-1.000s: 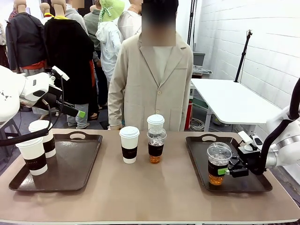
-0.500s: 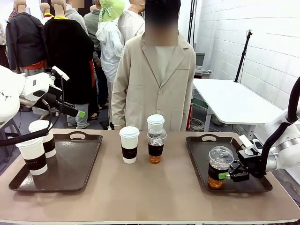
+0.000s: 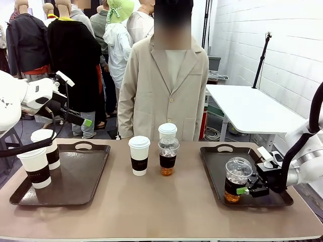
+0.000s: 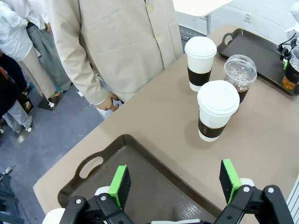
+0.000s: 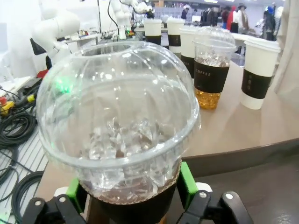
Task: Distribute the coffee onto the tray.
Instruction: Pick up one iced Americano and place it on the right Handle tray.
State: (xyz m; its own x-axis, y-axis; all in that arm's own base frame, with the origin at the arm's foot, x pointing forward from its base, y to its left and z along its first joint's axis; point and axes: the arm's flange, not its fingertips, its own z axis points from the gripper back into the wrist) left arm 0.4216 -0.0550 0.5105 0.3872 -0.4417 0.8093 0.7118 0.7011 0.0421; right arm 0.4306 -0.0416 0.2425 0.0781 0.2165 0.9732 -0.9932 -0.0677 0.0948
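While a person (image 3: pixel 166 91) in a beige coat stands at the 12 o'clock edge of the table (image 3: pixel 151 212), the right gripper (image 3: pixel 240 187) sits low over the right tray (image 3: pixel 217 149), which lies at 3 o'clock on the table. A clear iced coffee cup (image 3: pixel 236 171) is between its fingers. In the right wrist view the green pads (image 5: pixel 188 179) flank the cup's dark sleeve very closely at its base. Whether they press on it or stand just clear, I cannot tell. The cup stands upright on the tray, with amber liquid at the bottom and ice under the dome lid.

Three more cups stand at the table's centre. A white lidded cup (image 3: pixel 139 155) is toward 9 o'clock and a second clear cup (image 3: pixel 168 157) is just beside it toward 3 o'clock. A far white cup (image 3: pixel 167 130) stands right behind the clear one, toward 12 o'clock.

At 9 o'clock, the left tray (image 3: pixel 83 147) carries a pair of white cups (image 3: pixel 36 169) near its 9 o'clock edge, one in front of the other. The left gripper (image 4: pixel 175 184) hangs above that tray, its jaws wide apart and holding nothing.
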